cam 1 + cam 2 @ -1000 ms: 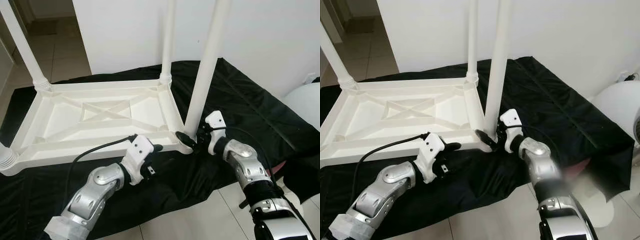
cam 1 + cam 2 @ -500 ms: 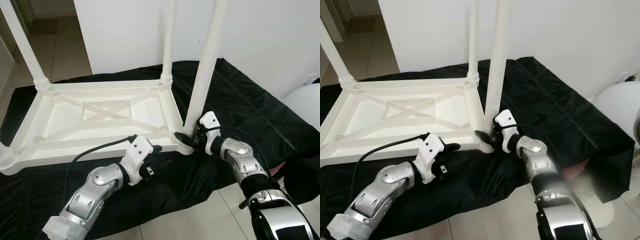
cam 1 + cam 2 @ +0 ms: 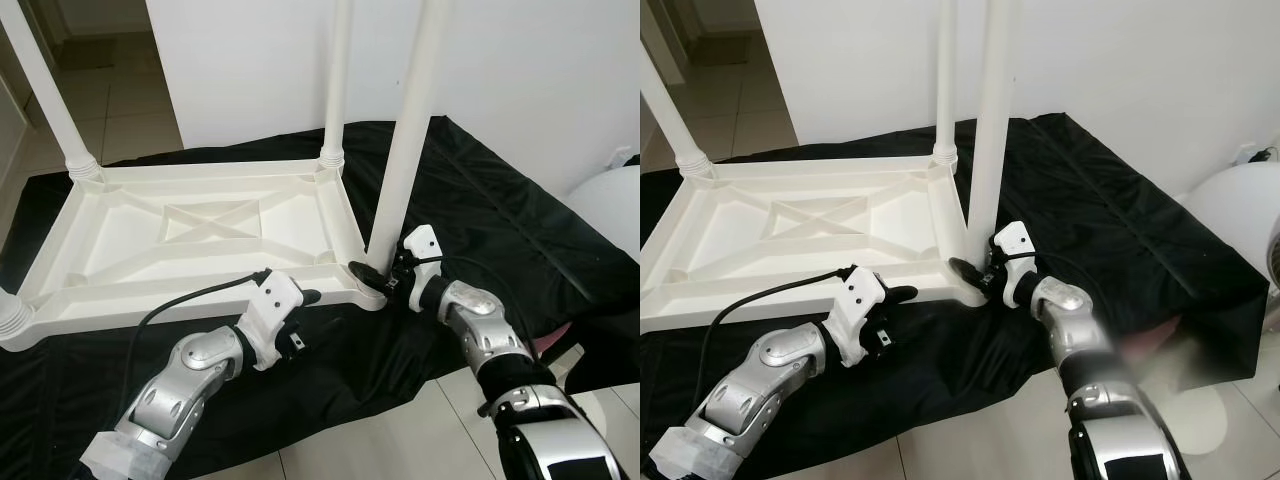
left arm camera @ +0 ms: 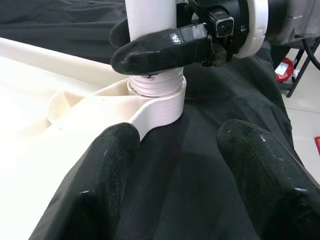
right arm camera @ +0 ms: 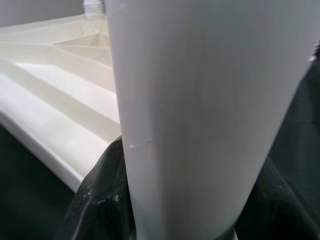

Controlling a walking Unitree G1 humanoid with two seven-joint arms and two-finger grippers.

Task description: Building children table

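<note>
Left eye view: the white table top (image 3: 190, 235) was seen lying upside down on a black cloth (image 3: 480, 215) spread over a raised work surface, with white legs standing upright from its corners. The right end effector (image 3: 375, 275) was pinched around the base of the near-right leg (image 3: 405, 150), just above its threaded socket at the table's corner. The left end effector (image 4: 175, 165) was held with its fingers (image 4: 112, 165) spread apart above the cloth, beside the table's near edge and gripping nothing.
</note>
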